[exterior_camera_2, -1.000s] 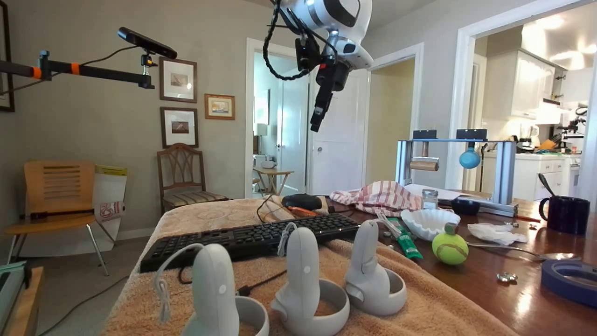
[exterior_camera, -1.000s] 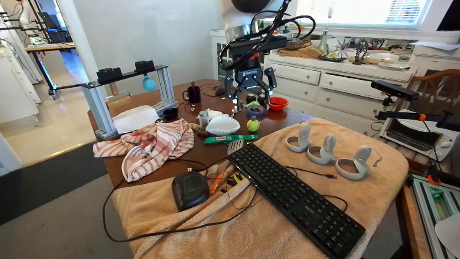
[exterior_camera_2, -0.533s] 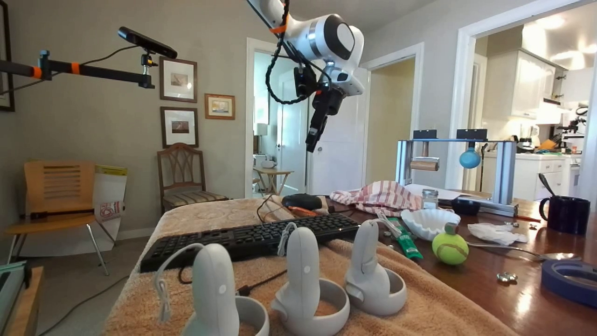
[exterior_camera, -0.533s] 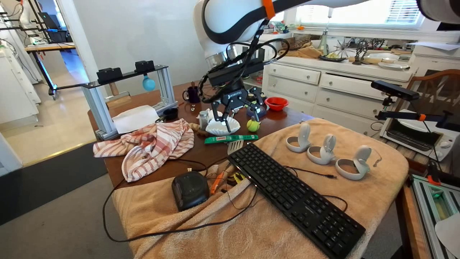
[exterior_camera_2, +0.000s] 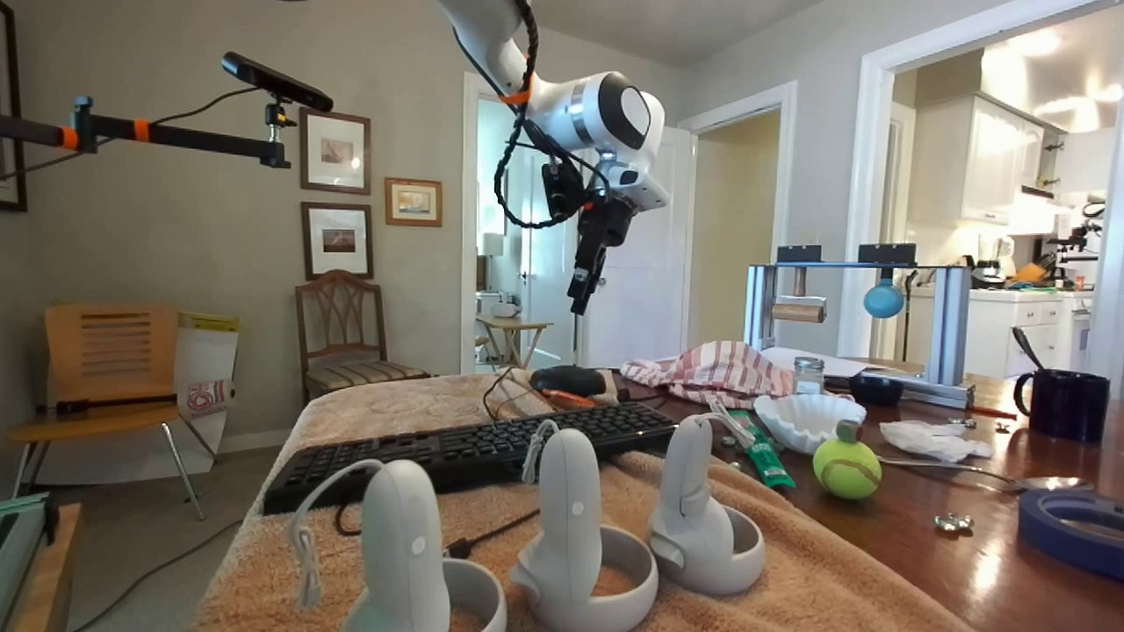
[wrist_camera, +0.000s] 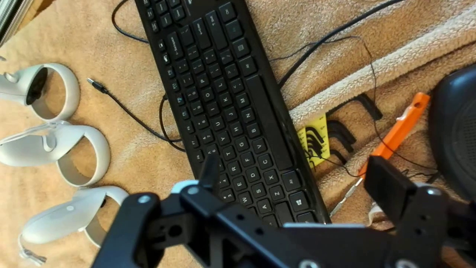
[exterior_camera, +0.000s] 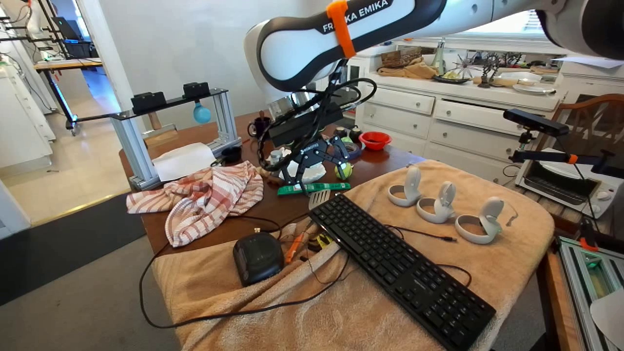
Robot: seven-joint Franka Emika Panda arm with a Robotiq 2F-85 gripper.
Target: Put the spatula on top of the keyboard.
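Note:
The black keyboard (exterior_camera: 399,268) lies on a tan towel in both exterior views and fills the middle of the wrist view (wrist_camera: 227,111). The spatula's slotted metal head (exterior_camera: 319,199) lies on the dark table beyond the keyboard's end. A thin metal shaft (wrist_camera: 347,195) and orange handle (wrist_camera: 398,128) line up with it and appear to be its handle; the shaft meets the keyboard's edge. The head is hidden in the wrist view. My gripper (exterior_camera: 325,178) is open and empty, above the table near the spatula head. In the wrist view its fingers (wrist_camera: 388,182) stand wide apart.
A green tube (exterior_camera: 314,188), a white scalloped bowl (exterior_camera: 314,173) and a tennis ball (exterior_camera: 343,169) stand behind the spatula head. A yellow hex key set (wrist_camera: 316,139), loose cables and a dark oval device (exterior_camera: 258,258) lie beside the handle. Several white controllers (exterior_camera: 436,207) stand across the keyboard.
My open gripper has come down and moved toward the keyboard's end and the spatula head, leftward in both exterior views. The objects on the table have not moved.

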